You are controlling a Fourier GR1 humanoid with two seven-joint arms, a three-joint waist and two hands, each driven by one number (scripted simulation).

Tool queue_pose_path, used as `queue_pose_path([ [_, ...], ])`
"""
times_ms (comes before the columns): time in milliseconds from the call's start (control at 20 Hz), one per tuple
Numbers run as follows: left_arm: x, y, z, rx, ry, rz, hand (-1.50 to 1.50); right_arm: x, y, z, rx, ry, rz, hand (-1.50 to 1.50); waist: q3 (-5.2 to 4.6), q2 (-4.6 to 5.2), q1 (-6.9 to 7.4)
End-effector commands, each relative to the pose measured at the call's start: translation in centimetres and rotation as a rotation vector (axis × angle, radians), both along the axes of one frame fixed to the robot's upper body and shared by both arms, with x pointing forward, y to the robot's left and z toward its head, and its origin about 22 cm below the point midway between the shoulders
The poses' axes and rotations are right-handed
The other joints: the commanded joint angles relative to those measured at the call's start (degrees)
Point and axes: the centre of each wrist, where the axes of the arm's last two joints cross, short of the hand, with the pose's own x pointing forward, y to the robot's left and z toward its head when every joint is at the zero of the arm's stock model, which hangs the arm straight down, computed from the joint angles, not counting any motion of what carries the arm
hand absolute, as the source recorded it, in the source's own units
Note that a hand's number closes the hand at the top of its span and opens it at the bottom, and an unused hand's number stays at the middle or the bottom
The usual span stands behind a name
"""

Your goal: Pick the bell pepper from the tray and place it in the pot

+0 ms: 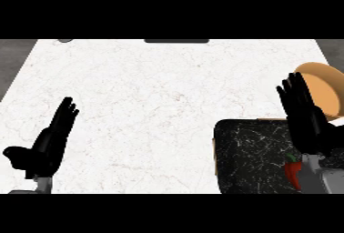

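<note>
Our right hand [306, 113] hovered open and empty above the tray [252, 154]; next we needed to grasp the red bell pepper [292, 170]. Left hand [50, 141] rested open.

No legible text or signs

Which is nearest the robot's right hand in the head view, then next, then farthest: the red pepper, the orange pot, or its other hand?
1. Bell pepper, on the dark tray, right beside the right hand.
2. Pot, behind the fingers, nearly as close.
3. Left hand, far across the counter.
</note>
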Motion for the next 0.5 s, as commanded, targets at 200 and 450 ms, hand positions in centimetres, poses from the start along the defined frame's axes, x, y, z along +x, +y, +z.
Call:
queue_pose_path([
  [200, 3.3, -0.6, 4.9, -0.024, -0.203, 0.001, 0.00, 2.5, -2.0, 7.5, -0.123, -0.252, 0.654, 1.50, 0.26, -1.60, 1.14],
  [450, 4.3, -1.5, 5.9, -0.077, -0.246, 0.011, 0.00, 2.2, -10.5, 11.0, -0.560, -0.324, 0.638, -1.50, 0.41, -0.11, -0.18],
])
